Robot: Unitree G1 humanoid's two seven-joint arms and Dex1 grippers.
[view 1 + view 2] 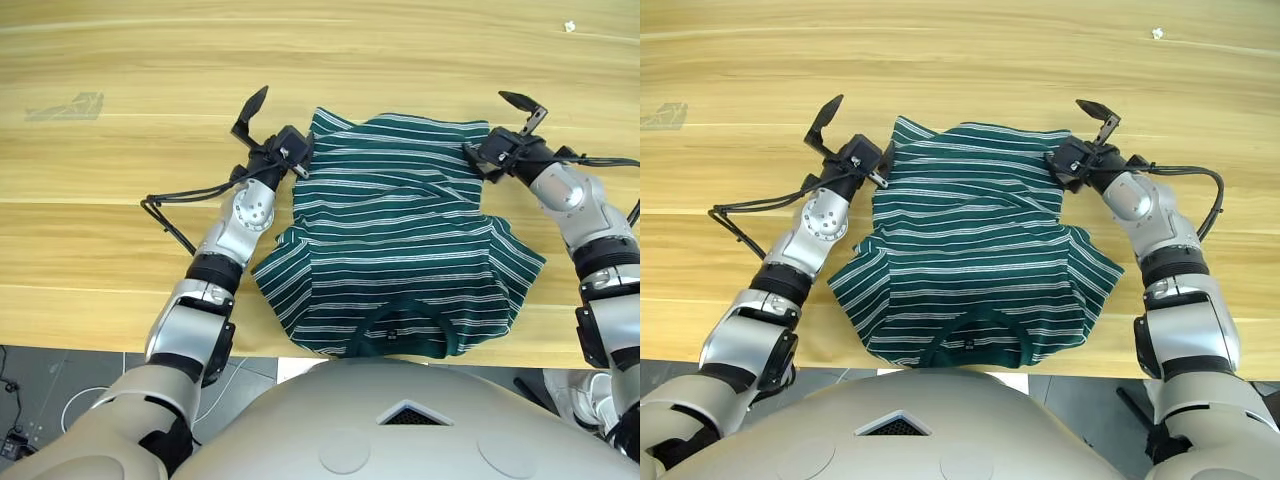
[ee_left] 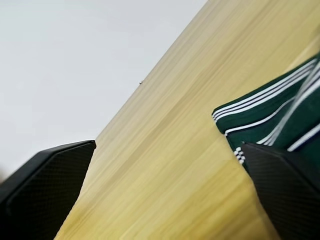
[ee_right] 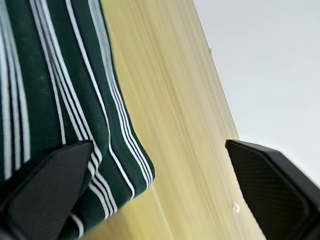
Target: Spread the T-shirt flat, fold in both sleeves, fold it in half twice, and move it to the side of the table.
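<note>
A dark green T-shirt [image 1: 395, 240] with white stripes lies on the wooden table [image 1: 120, 60], collar toward me and hem on the far side. Both short sleeves stick out at the near sides. My left gripper [image 1: 275, 130] is open at the hem's far left corner, one finger raised over bare wood, the other at the cloth edge. In the left wrist view the gripper [image 2: 170, 200] straddles that striped corner [image 2: 260, 112]. My right gripper [image 1: 500, 130] is open at the far right corner in the same way, and the right wrist view shows it [image 3: 155, 195] across the shirt's edge [image 3: 60, 100].
A small white scrap [image 1: 569, 27] lies far back on the right. A faint grey mark [image 1: 70, 105] is on the wood at the left. Black cables [image 1: 170, 210] loop beside my left arm. The table's front edge [image 1: 90, 335] runs just under the collar.
</note>
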